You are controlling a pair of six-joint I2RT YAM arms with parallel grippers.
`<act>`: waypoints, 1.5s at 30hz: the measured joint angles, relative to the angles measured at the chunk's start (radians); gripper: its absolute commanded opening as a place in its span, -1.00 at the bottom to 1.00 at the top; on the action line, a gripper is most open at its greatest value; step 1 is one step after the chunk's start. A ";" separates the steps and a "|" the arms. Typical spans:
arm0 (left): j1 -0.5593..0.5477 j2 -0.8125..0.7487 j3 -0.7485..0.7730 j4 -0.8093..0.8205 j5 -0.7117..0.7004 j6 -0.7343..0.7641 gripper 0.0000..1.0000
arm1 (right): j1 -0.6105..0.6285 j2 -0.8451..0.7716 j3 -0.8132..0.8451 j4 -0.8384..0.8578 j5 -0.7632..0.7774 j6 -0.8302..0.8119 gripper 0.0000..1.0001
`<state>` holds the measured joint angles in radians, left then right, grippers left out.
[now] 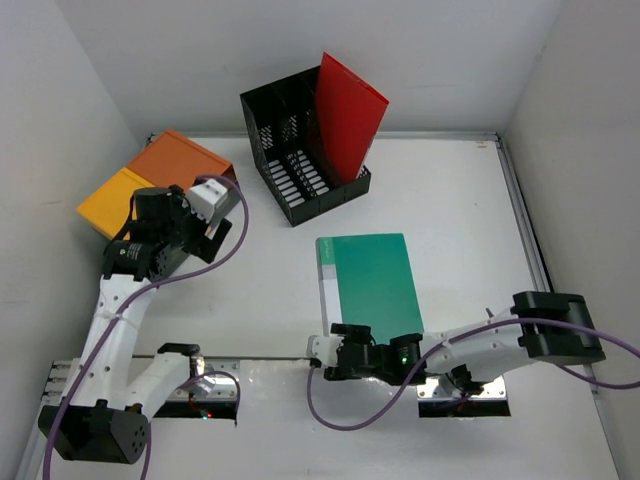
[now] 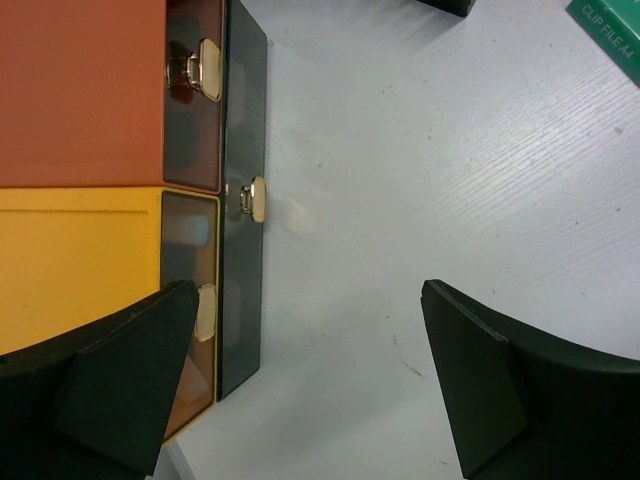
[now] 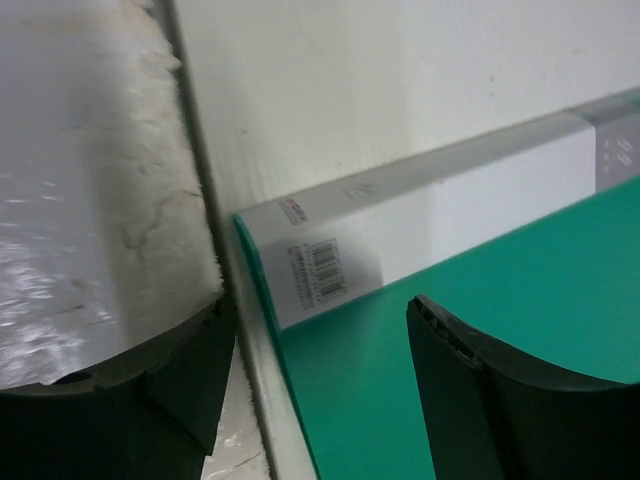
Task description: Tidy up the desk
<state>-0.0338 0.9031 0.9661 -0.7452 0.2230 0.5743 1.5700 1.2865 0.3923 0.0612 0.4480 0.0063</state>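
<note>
The step in hand looked like picking up the green folder, the one loose item lying flat on the counter. The right pincer sat low at the folder's nearest corner. Its jaws were apart, one outside the folder's edge by the counter's rim and the other over the green cover. The white spine with its barcode label lay just ahead between them. No clamp on the folder showed.

Well beyond that pincer and a little to its left stood the black mesh rack, with a red folder leaning upright in it. That was probably where the green one belonged.

The left pincer hovered wide apart and empty. The drawer box was just to its side, and bare counter lay under the gap.

The next move would call for closing on the thin edge squarely, lifting without the cover splaying, then tilting the folder upright for a rack slot.
</note>
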 measured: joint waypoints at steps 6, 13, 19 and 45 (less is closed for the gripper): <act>0.000 0.000 0.000 0.000 0.003 0.000 0.85 | 0.000 0.058 -0.042 0.091 0.174 0.013 0.12; 0.000 0.016 0.000 -0.001 0.011 0.000 0.85 | 0.000 0.058 -0.138 0.203 0.373 -0.018 -0.17; 0.000 0.039 0.000 0.000 0.021 0.000 0.85 | 0.000 0.056 -0.177 0.270 0.570 -0.077 -0.56; 0.000 0.018 0.000 -0.028 0.087 0.045 0.85 | 0.000 0.157 -0.199 0.445 0.338 -0.286 -0.22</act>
<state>-0.0338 0.9211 0.9665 -0.7734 0.3096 0.6193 1.5700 1.4437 0.1932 0.5060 0.7856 -0.2794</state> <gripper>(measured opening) 0.924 0.400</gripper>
